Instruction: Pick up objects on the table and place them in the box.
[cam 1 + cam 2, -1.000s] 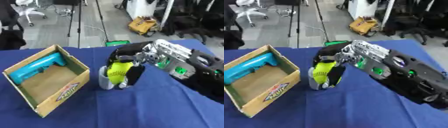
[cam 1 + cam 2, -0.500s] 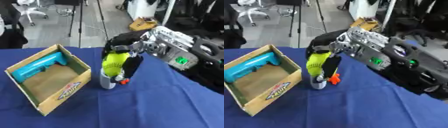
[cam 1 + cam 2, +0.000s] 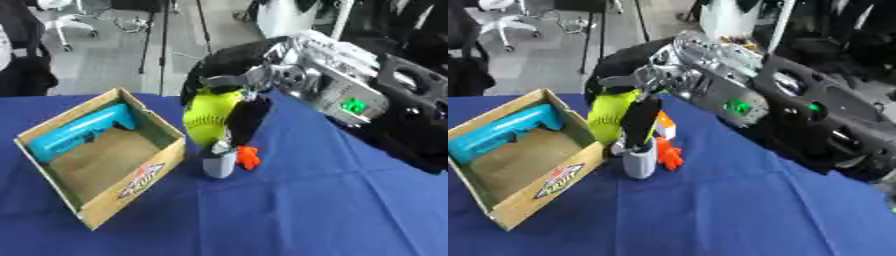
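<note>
Nearest: blue-clothed desk (image 3: 289,215), w/ an open cardboard box (image 3: 131,185) sitting on the robot's left, printed label on its front wall. Inside the box, a light blue tool-shaped thing (image 3: 79,131) lying along the far-left wall, rest of the box floor bare brown. Just right of the box's right corner, a small grey cylinder (image 3: 639,162) upright on the cloth, w/ a small orange piece (image 3: 668,156) touching or right next to it, can't tell which; also a white/orange bit (image 3: 664,126) just behind in the right eye view, too blurry to say more. Directly above the grey cylinder: right robot hand (image 3: 229,95), coming in from the upper right, fingers curled down round a yellow-green ball (image 3: 208,117) w/ softball-style stitching, dark fingers (image 3: 247,120) wrapped over its right side. Ball off the desk, hanging beside the box's right wall, not over the opening. Ball's underside looks v. close to the cylinder top, contact not clear. Behind that, silver/black forearm (image 3: 337,85) w/ a green light, running up to the right edge. Left robot hand nowhere in either view. Farther back, grey floor (image 3: 105,60) w/ stand legs and office chairs, all blurry.
</note>
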You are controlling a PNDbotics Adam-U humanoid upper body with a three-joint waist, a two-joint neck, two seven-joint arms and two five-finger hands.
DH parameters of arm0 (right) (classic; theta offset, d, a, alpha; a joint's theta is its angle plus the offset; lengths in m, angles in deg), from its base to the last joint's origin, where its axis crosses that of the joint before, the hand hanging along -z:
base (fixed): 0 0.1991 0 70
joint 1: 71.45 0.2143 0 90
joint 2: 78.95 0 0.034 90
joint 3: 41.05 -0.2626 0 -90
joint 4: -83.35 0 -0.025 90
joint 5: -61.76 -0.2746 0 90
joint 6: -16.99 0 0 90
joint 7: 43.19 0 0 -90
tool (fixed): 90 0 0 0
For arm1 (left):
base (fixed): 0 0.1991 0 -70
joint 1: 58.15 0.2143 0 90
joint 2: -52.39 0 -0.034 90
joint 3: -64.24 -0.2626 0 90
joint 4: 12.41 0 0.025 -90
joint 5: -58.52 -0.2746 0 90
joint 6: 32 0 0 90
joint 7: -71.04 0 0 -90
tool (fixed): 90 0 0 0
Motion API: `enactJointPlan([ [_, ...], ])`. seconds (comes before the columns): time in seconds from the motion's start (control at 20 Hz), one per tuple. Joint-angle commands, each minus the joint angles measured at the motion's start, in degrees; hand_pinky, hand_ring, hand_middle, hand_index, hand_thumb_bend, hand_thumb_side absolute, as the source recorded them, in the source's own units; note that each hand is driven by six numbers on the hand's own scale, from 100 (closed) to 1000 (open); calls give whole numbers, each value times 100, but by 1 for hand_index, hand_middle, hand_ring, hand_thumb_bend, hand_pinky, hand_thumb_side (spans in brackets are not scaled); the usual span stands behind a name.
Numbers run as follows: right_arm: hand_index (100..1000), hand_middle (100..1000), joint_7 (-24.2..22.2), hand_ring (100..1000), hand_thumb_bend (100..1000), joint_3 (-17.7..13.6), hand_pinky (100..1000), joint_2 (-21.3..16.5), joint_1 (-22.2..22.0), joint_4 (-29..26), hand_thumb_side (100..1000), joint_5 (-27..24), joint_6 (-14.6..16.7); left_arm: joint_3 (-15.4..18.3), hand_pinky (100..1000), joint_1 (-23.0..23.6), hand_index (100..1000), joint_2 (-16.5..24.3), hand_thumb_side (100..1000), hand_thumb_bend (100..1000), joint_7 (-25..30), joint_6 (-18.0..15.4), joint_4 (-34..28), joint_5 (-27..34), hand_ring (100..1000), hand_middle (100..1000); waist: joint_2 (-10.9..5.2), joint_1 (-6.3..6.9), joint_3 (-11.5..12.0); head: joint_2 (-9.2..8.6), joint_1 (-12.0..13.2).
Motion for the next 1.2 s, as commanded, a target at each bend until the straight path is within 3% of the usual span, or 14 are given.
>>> enactJointPlan([
  [0.05,733,799,-31,700,152,-46,265,86,224,35,233,64,8,-37,834,-45,725,69,936,100,25,4,-84,29,781,786,-102,19,33,32,-34],
  [0.9,724,798,-9,707,140,6,283,1098,634,888,241,426,189,-111,836,-68,725,6,936,100,123,6,-84,110,777,787,-79,51,338,-98,-181],
  [1.2,722,799,151,711,100,-37,283,1417,710,1314,194,653,338,-126,836,-83,725,-16,936,100,146,2,-84,135,777,788,-66,56,412,-136,-220],
])
